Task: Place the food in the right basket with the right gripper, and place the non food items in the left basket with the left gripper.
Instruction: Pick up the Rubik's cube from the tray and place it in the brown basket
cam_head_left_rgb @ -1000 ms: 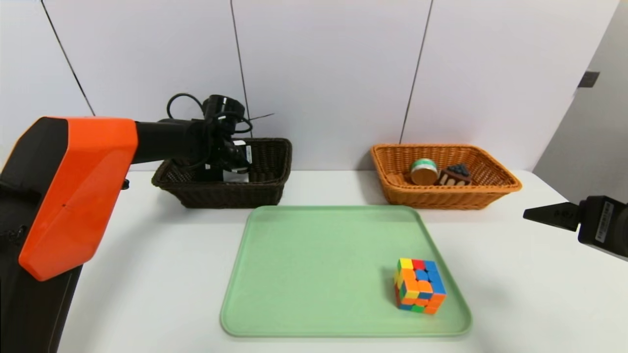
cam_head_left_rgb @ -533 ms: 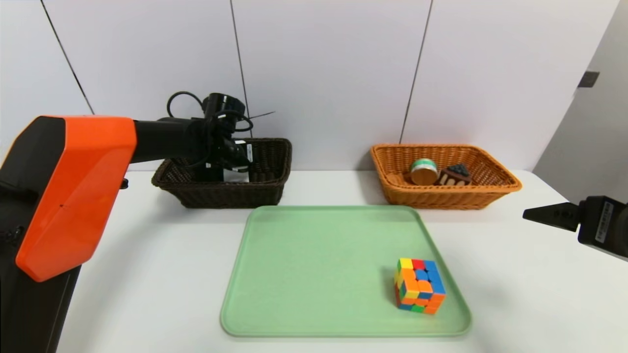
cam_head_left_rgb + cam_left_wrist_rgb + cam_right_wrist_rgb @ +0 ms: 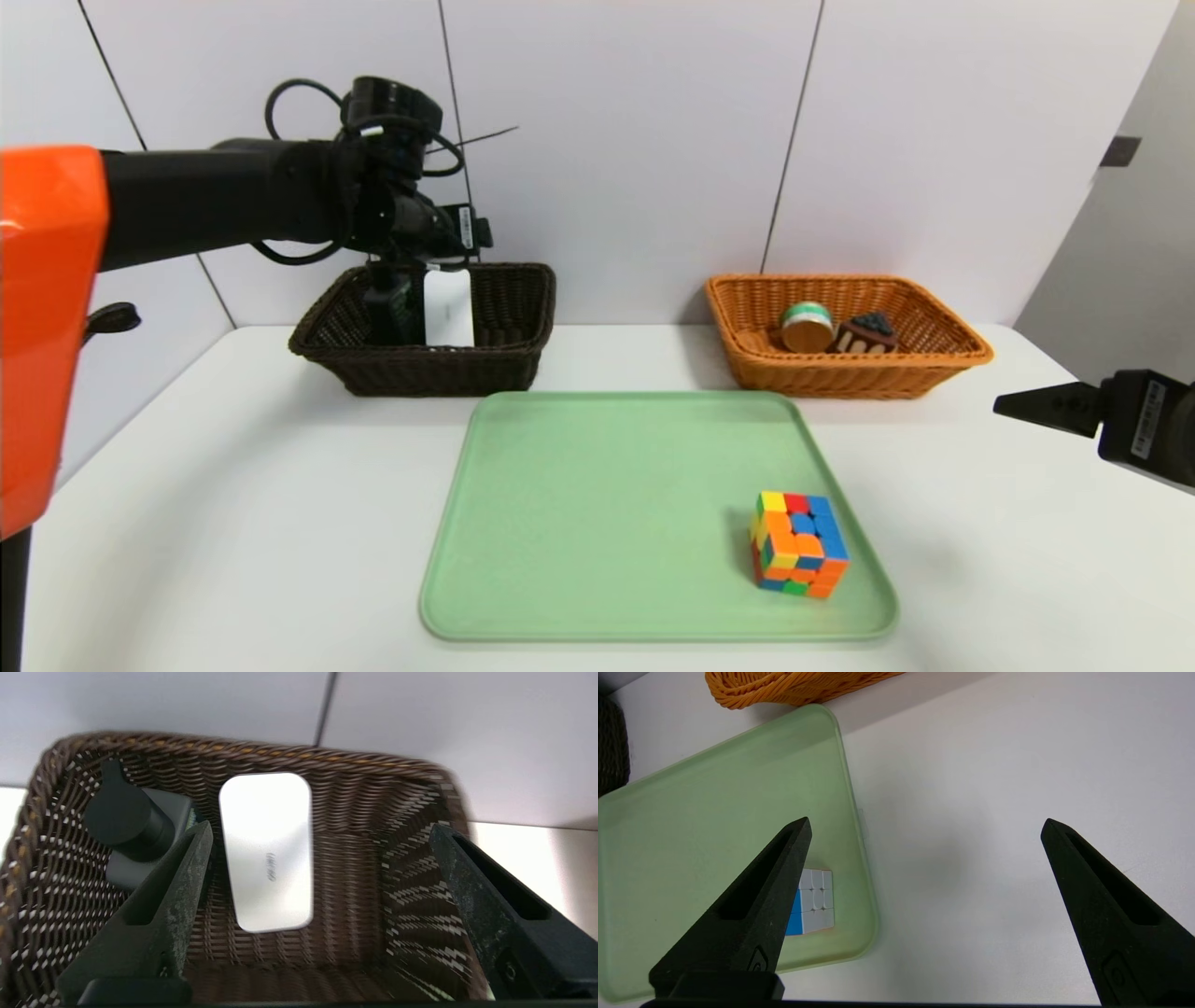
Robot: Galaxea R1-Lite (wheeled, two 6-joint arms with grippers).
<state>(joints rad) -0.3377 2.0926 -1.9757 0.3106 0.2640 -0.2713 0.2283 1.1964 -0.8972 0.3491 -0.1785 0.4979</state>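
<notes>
My left gripper (image 3: 420, 247) hangs open above the dark left basket (image 3: 420, 373), with nothing between its fingers. In the left wrist view the gripper (image 3: 321, 828) looks down into the basket (image 3: 327, 760), where a flat white device (image 3: 266, 849) leans beside a dark bottle-like item (image 3: 135, 830). The white device (image 3: 448, 308) stands on edge in the head view. A coloured puzzle cube (image 3: 798, 544) sits near the tray's front right corner. The orange right basket (image 3: 934, 369) holds a round tin (image 3: 806, 327) and a cake slice (image 3: 866, 333). My right gripper (image 3: 1036, 411) is parked open at the right.
The green tray (image 3: 597, 467) lies mid-table between me and the two baskets. In the right wrist view the gripper (image 3: 927, 821) hovers over bare white table beside the tray (image 3: 691, 812), with the cube (image 3: 815, 900) and the orange basket (image 3: 784, 686) in sight. A wall stands behind the baskets.
My left gripper has opened and risen out of the dark basket, leaving the white device inside. The right arm and the cube have not moved.
</notes>
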